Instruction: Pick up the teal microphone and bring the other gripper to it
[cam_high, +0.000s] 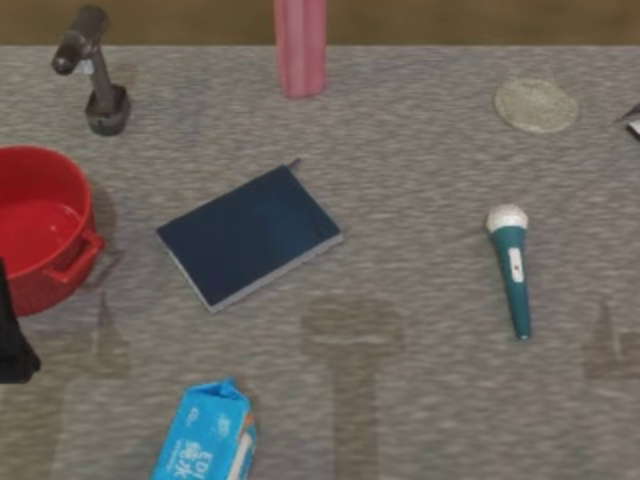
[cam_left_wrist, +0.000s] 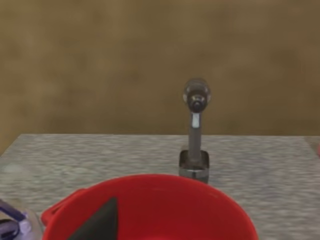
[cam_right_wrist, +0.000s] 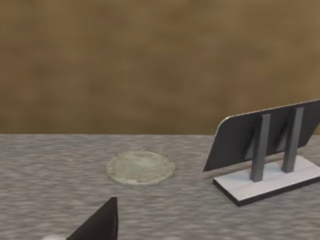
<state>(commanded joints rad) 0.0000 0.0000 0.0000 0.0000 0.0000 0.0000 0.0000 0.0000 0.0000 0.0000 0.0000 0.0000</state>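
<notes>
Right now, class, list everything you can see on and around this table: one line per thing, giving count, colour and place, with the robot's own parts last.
teal microphone: 1, teal handle with whitish head, lying flat at the table's right
notebook: 1, dark blue, near the centre
red pot: 1, red, left edge
dark grey mic on stand: 1, dark grey, far left corner
pink cylinder: 1, pink, far edge, middle
round coaster: 1, pale grey, far right
tissue pack: 1, blue and white, near edge
tilted panel on stand: 1, dark panel on a white base, far right edge
table: 1, mottled grey
left arm: 1, black, left edge beside the pot
right gripper: 1 black finger tip seen, right wrist view only
</notes>
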